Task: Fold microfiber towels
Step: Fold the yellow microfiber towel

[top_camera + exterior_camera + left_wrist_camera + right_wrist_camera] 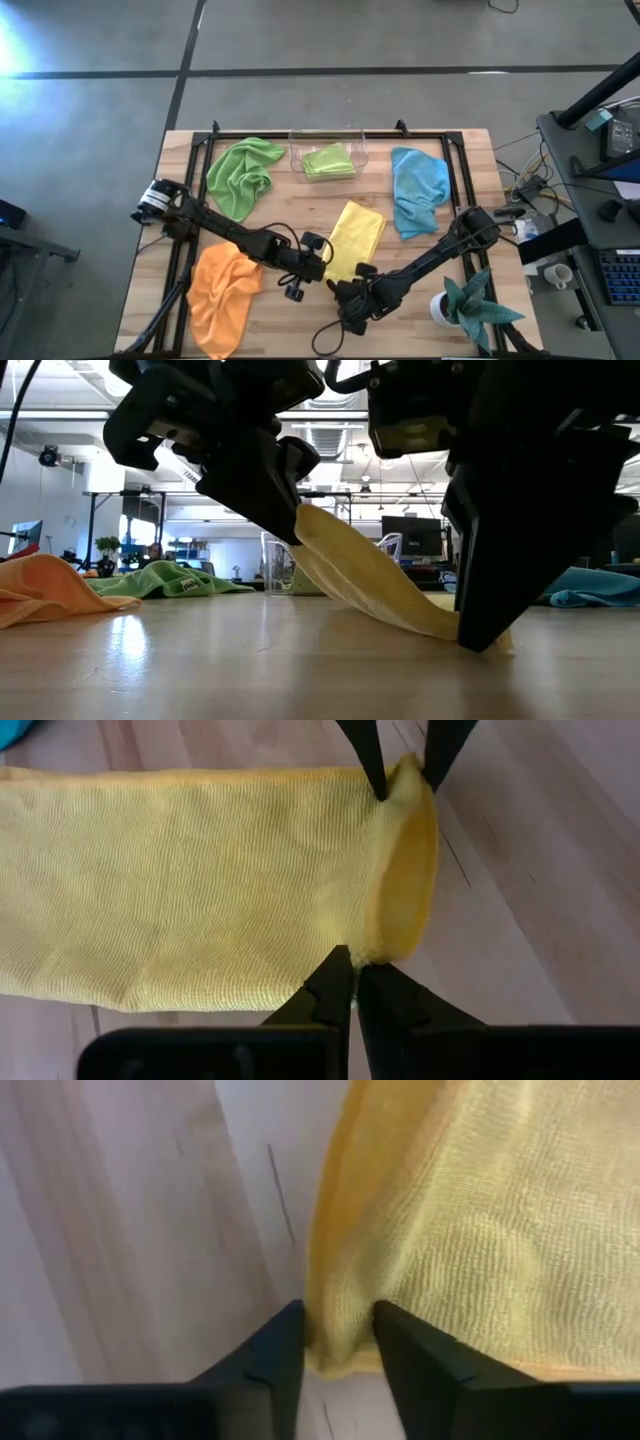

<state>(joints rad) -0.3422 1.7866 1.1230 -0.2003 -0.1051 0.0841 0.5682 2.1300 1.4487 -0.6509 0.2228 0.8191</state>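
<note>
Left gripper [355, 985] pinching one near corner of the soft yellow microfiber towel [190, 890], right gripper [338, 1330] closing on the other corner with cloth between its fingers, that edge lifted, far end on the wooden table [280, 330], orange towel [222, 290] left of it, bare wood around.

A clear plastic bin [345, 143] sits at twelve o'clock on the wooden table [150, 240]; a teal spiky plant [478, 305] in a white pot [441, 309] stands at four o'clock.

Overhead, table-level and wrist views share yellow towel [356, 239].
</note>
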